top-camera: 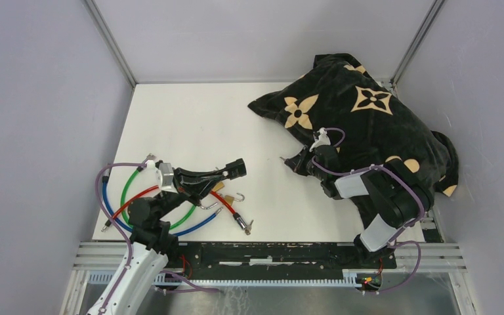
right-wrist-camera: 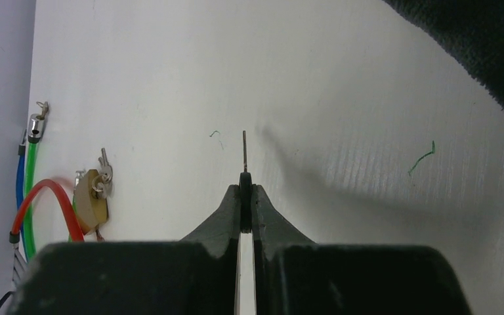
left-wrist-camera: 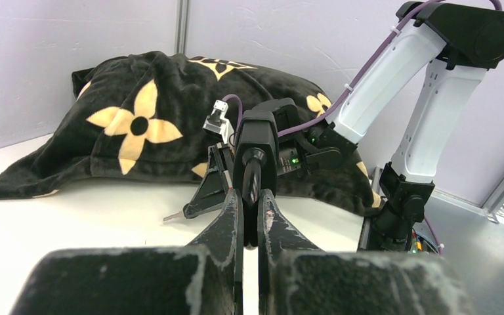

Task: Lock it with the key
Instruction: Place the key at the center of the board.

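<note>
Cables (top-camera: 141, 195): 3 loops, red, green and blue, lie on the table (top-camera: 197, 125) by my left arm's base and play no part in this step.
Brass padlock (right-wrist-camera: 90, 200): lies beside the red loop with small keys (right-wrist-camera: 104, 172) at its top.
Left gripper (left-wrist-camera: 249, 197): jaws narrow, clamped on the black lock (left-wrist-camera: 254, 141), its free end turned toward the right arm.
Right gripper (right-wrist-camera: 245, 197): jaws pinched on the head of the key (right-wrist-camera: 244, 147), blade pointing at the lock.
Gap: key tip and lock are apart, with bare table between them.
Step in hand: approach, I judge, with insertion not begun.
Next move: I line the blade up with the keyhole, which I cannot see plainly, then push in and turn.
Blanket (top-camera: 361, 125): heaped at the far right.
</note>
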Robot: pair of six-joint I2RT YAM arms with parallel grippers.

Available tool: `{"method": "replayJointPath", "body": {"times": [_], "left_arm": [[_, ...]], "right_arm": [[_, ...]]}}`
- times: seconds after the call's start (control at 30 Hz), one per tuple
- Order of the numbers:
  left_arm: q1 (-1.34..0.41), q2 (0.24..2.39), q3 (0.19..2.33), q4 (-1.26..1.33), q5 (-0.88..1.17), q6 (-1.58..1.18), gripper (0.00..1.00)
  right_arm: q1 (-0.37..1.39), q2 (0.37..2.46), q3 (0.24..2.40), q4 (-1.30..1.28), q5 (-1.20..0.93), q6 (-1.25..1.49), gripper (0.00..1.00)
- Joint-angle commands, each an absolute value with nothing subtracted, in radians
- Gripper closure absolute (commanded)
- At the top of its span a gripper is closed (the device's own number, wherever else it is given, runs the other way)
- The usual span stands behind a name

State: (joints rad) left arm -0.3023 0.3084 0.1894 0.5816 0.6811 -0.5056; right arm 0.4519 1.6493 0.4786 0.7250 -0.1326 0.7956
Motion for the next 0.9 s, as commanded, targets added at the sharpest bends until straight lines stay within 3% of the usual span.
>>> {"method": "replayJointPath", "body": {"times": [0.0, 0.23, 0.37, 0.5, 0.7, 0.87], "left_arm": [[-0.296, 0.295, 0.206, 0.692, 0.638, -0.539, 0.98], [-0.295, 0.293, 0.209, 0.692, 0.640, -0.537, 0.98], [-0.293, 0.290, 0.206, 0.692, 0.640, -0.538, 0.98], [-0.293, 0.289, 0.204, 0.692, 0.640, -0.538, 0.98], [-0.293, 0.285, 0.203, 0.693, 0.640, -0.541, 0.98], [-0.294, 0.290, 0.201, 0.692, 0.641, -0.541, 0.98]], "right_arm": [[0.457, 1.668, 0.482, 0.762, -0.123, 0.799, 0.88], [0.457, 1.662, 0.473, 0.759, -0.119, 0.784, 0.70], [0.457, 1.625, 0.479, 0.701, -0.080, 0.730, 0.52], [0.457, 1.592, 0.490, 0.646, -0.060, 0.661, 0.44], [0.465, 1.516, 0.509, 0.654, -0.101, 0.487, 0.40], [0.601, 1.414, 0.624, 0.456, -0.147, -0.136, 0.41]]}}
